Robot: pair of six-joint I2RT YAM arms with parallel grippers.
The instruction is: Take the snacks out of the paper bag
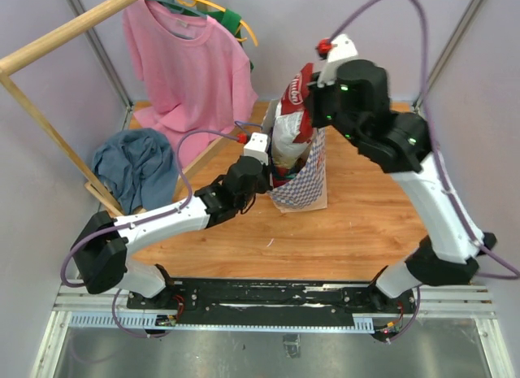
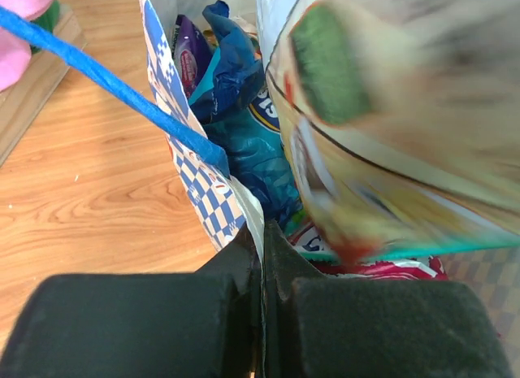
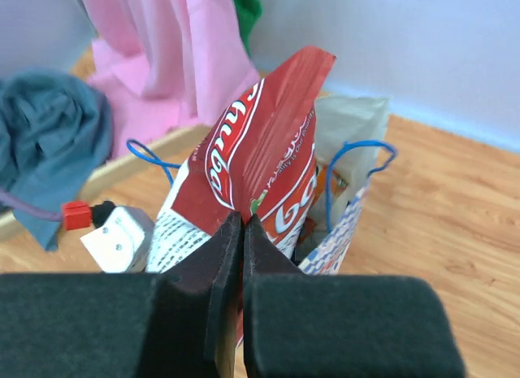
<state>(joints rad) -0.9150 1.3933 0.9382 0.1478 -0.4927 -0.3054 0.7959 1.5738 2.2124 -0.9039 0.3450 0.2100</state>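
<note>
right hand [image 3: 242, 229] clamped on red-white chips packet [image 3: 272, 142], upright at paper bag [image 2: 199, 187] mouth; left hand [image 2: 262, 236] pinched shut on bag's rim.

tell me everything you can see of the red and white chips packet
The glossy red-and-white chips packet looks like crinkled foil: red on top with white lettering, white with fine print lower down. It stands nearly upright, its top well above the blue-and-white checkered paper bag and its lower end at the bag's mouth. The right gripper is shut on it.
</note>
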